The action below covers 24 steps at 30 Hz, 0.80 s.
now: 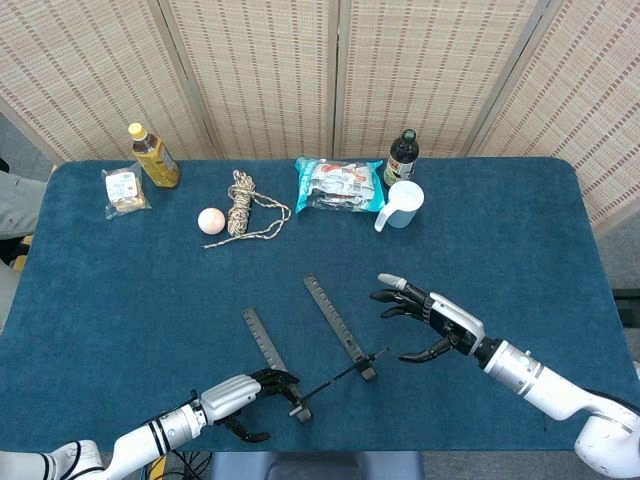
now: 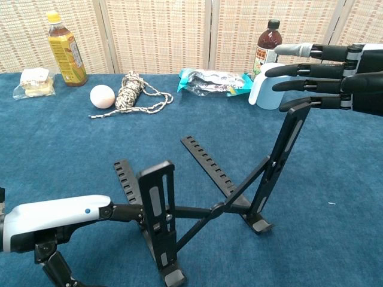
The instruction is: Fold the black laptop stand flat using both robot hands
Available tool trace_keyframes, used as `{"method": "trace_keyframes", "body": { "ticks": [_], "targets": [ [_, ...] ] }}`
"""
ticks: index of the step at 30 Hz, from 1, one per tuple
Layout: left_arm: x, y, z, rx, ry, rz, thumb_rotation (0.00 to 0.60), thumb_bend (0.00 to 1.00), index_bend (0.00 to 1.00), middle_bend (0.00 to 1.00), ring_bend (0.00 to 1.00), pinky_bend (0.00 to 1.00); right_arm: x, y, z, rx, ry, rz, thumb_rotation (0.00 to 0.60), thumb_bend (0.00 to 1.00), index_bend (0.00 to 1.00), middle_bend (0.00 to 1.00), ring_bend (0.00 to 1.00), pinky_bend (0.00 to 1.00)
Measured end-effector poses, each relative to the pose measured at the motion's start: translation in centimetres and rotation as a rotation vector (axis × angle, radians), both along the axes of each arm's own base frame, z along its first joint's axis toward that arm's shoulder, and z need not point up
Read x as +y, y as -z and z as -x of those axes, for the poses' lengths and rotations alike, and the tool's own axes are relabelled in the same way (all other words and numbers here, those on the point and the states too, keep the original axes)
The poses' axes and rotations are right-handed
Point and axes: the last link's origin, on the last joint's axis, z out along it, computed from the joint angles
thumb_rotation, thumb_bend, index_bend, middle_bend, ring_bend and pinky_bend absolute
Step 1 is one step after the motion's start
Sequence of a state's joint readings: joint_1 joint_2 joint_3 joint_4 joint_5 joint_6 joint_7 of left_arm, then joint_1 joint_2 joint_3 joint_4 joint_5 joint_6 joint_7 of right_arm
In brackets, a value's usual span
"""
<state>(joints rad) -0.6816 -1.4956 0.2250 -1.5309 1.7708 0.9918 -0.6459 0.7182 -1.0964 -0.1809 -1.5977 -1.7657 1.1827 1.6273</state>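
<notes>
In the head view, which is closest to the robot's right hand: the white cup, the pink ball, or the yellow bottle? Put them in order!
From the right hand:
1. White cup, straight behind the hand, by the dark bottle.
2. Pink ball, far across to the left, beside the rope.
3. Yellow bottle, farthest, at the back left corner.
</notes>
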Motion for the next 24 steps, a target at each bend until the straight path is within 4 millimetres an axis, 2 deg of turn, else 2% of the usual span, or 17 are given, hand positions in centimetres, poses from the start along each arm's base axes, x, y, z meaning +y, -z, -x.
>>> {"method": "trace_keyframes", "body": {
  "ticks": [5, 9, 17, 24],
  "targets": [
    [0.3, -0.1, 0.1, -0.001, -0.006, -0.011, 0.6, 0.25, 0.23, 0.06, 0.0, 0.01, -0.1, -0.1, 0.1, 0.023, -0.013, 0.02, 0.6, 0.0, 0.0, 0.17, 0.1, 0.21],
    [1.1, -1.0, 0.3, -0.004, -0.017, -0.053, 0.6, 0.25, 0.23, 0.05, 0.0, 0.02, -0.1, -0.2, 0.2, 0.088, -0.054, 0.069, 0.6, 0.0, 0.0, 0.17, 0.1, 0.21],
    [3.3, -4.9, 1.6, 0.013, -0.056, -0.235, 0.6, 0.25, 0.22, 0.05, 0.0, 0.01, -0.3, -0.9, -0.1, 0.342, -0.195, 0.202, 0.6, 0.0, 0.0, 0.14, 0.07, 0.21],
    [4.6, -8.4, 2.8, 0.041, -0.092, -0.421, 0.6, 0.25, 0.22, 0.05, 0.0, 0.02, -0.7, -1.5, -1.0, 0.559, -0.273, 0.223, 0.6, 0.0, 0.0, 0.13, 0.05, 0.21]
  ]
}}
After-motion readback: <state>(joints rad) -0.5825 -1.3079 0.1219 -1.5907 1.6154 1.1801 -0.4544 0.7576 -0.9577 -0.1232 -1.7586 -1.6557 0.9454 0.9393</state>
